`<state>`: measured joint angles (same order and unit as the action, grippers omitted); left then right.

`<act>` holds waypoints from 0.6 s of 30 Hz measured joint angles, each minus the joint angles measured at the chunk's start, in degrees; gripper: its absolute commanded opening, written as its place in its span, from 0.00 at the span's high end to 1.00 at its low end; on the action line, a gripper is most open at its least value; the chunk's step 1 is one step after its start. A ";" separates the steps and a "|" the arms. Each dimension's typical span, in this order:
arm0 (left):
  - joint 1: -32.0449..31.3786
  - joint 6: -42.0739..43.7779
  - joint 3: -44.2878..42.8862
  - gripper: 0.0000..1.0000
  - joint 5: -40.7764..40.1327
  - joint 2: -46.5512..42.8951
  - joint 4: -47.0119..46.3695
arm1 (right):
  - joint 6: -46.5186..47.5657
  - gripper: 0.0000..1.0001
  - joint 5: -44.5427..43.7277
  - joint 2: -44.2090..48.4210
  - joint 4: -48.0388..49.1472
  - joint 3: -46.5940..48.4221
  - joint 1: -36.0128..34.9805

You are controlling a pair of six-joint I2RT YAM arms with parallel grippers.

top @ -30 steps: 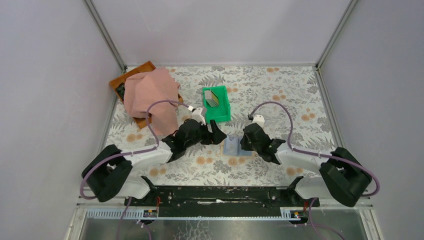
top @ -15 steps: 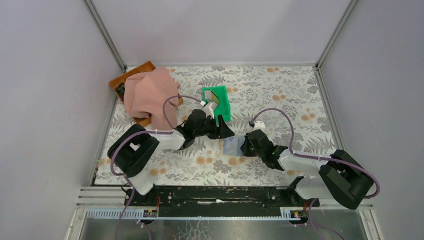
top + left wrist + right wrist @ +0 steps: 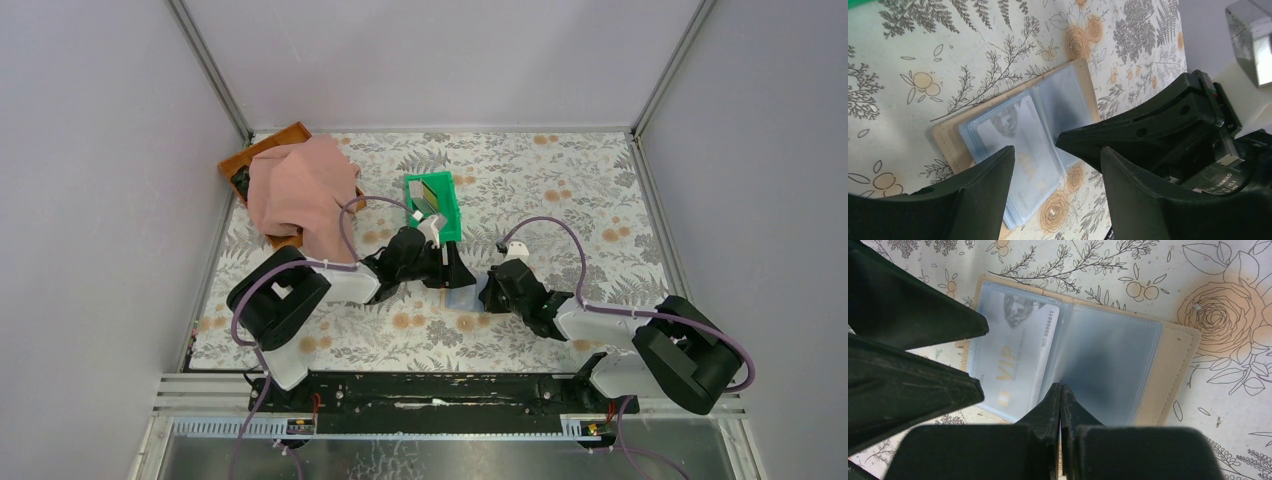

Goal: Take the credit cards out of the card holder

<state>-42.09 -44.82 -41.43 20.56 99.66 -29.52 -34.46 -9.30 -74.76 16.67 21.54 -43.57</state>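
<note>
Partly done: one card is left inside the holder.

The card holder (image 3: 1118,365) lies open on the bench (image 3: 560,180) between the arms, with a silver card (image 3: 1015,355) in one sleeve. Other cards (image 3: 430,195) stand in the green bin (image 3: 452,208). The left gripper (image 3: 1033,147) hovers over the silver card with jaws released. The right gripper (image 3: 1060,390), jaws clenched on nothing, seems to press the fold.

Card holder (image 3: 462,295) wedged between left gripper (image 3: 461,274) and right gripper (image 3: 1060,390); green bin (image 3: 446,232) close behind; far-right table (image 3: 570,195) open.
</note>
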 measured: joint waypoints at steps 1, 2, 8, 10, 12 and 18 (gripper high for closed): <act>-0.24 0.13 -0.09 0.29 -0.20 0.15 0.17 | -0.09 1.00 0.00 0.02 0.00 0.00 0.00; -0.48 0.31 -0.11 0.29 -0.42 0.17 0.52 | -0.20 1.00 0.00 0.02 0.20 -0.11 0.00; -0.50 0.76 -0.11 0.28 -1.38 0.15 1.40 | -0.37 1.00 0.00 0.48 0.42 -0.57 0.02; -0.22 0.79 -0.11 0.28 -1.46 0.15 1.57 | -0.37 1.00 0.00 0.79 0.37 -0.76 0.02; 0.02 0.81 -0.11 0.28 -1.49 0.13 1.88 | -0.39 1.00 -0.02 1.22 0.31 -0.98 0.02; 0.81 0.79 -0.09 0.28 -1.51 0.13 2.29 | -0.39 1.00 -0.07 2.49 -0.22 -1.38 0.02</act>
<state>-41.28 -44.03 -41.52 19.05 99.79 -27.22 -34.85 -9.37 -72.27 16.45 20.16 -43.55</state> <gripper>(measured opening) 0.719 0.011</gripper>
